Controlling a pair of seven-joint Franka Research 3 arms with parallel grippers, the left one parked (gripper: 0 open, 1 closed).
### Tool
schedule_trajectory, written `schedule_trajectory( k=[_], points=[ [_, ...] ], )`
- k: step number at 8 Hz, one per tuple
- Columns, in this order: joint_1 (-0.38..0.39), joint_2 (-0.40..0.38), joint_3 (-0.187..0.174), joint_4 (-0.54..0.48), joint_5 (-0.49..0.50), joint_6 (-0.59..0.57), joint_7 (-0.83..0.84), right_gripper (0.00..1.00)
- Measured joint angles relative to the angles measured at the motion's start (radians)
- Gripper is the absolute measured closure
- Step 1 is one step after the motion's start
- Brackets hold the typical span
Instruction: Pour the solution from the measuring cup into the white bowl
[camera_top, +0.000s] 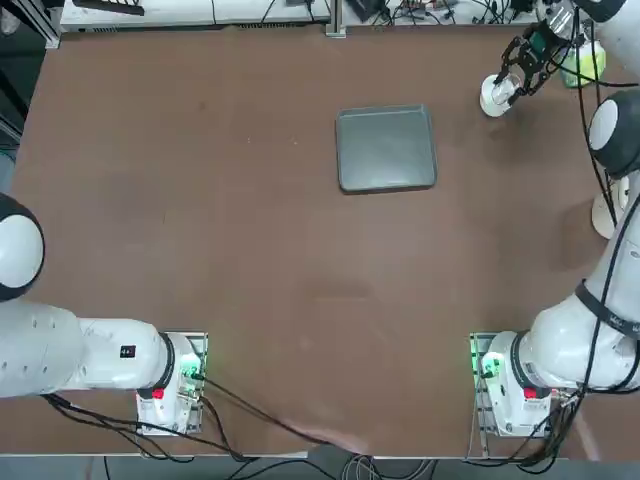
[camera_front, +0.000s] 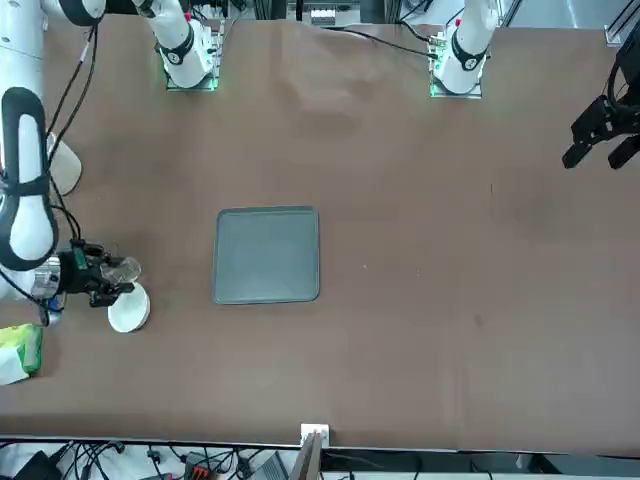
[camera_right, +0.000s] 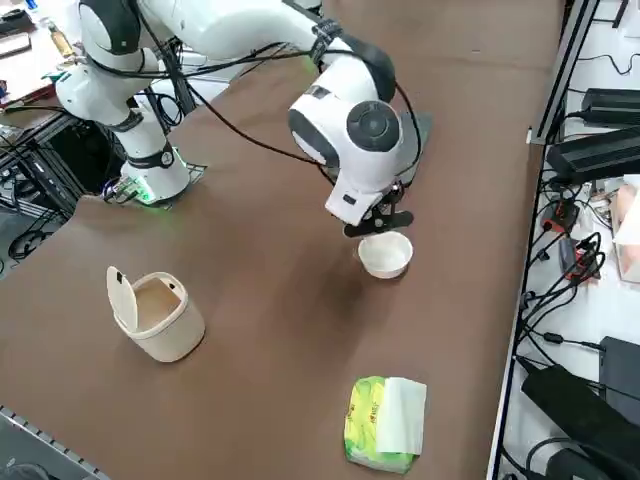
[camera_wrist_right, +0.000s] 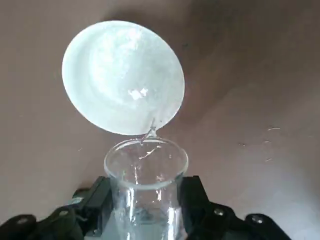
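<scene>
My right gripper (camera_wrist_right: 145, 212) is shut on the measuring cup (camera_wrist_right: 146, 175), a tiny clear cup with a glinting rim. The cup is tipped toward the white bowl (camera_wrist_right: 122, 77), and its pouring lip reaches just over the bowl's near rim. Clear liquid shows low in the cup, between the fingers. From overhead, the gripper (camera_top: 522, 72) hovers beside the bowl (camera_top: 495, 97) at the table's far right. The front view shows the cup (camera_front: 122, 270) held just above the bowl (camera_front: 128, 308). In the right side view the gripper (camera_right: 375, 220) hangs right over the bowl (camera_right: 385, 254).
A grey tray (camera_top: 386, 148) lies left of the bowl, mid-table. A whitish mug (camera_right: 155, 315) with a flipped-up lid stands closer to the arm's base on the right. A green packet (camera_right: 385, 420) lies near the table's right edge, past the bowl.
</scene>
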Motion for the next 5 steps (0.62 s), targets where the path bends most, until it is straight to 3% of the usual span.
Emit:
schedule_trajectory(
  k=[3,5],
  points=[
    [-0.045,0.001,0.000,0.000,0.119,-0.001,-0.016,0.27],
    [-0.047,0.001,0.001,0.000,0.128,-0.001,-0.014,0.27]
  ],
)
